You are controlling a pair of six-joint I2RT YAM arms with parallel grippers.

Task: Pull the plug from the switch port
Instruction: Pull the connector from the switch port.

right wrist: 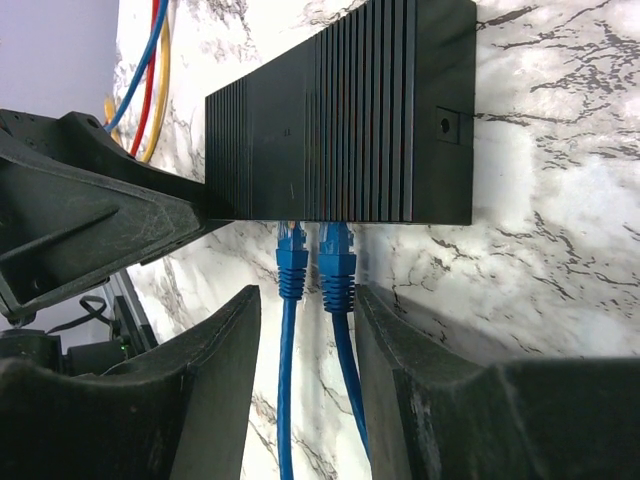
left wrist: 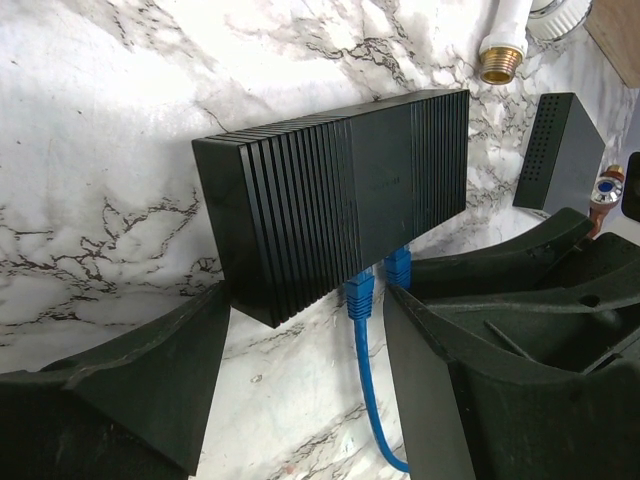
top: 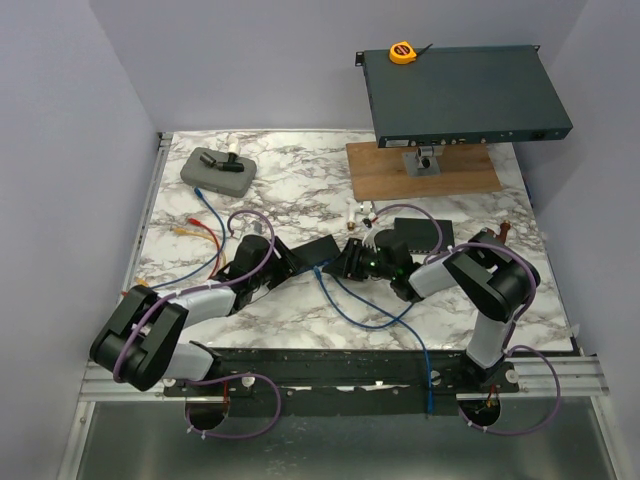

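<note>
A small black ribbed switch (top: 322,249) lies mid-table with two blue plugs in its near side. In the right wrist view the plugs (right wrist: 292,262) (right wrist: 337,266) sit side by side in the ports. My right gripper (right wrist: 308,297) is open and straddles both; its right finger (right wrist: 395,360) is against the right plug and the left one stands apart. My left gripper (left wrist: 305,300) is open around the switch's (left wrist: 340,195) end, with one plug (left wrist: 360,296) between its fingers. In the top view the two grippers (top: 303,262) (top: 352,262) meet at the switch.
A second black box (top: 420,232) lies to the right of the switch. A large rack unit (top: 460,95) carrying a yellow tape measure (top: 402,52) stands on a wooden board (top: 420,168) at the back. A grey case (top: 217,170) and coloured cables (top: 200,235) lie on the left.
</note>
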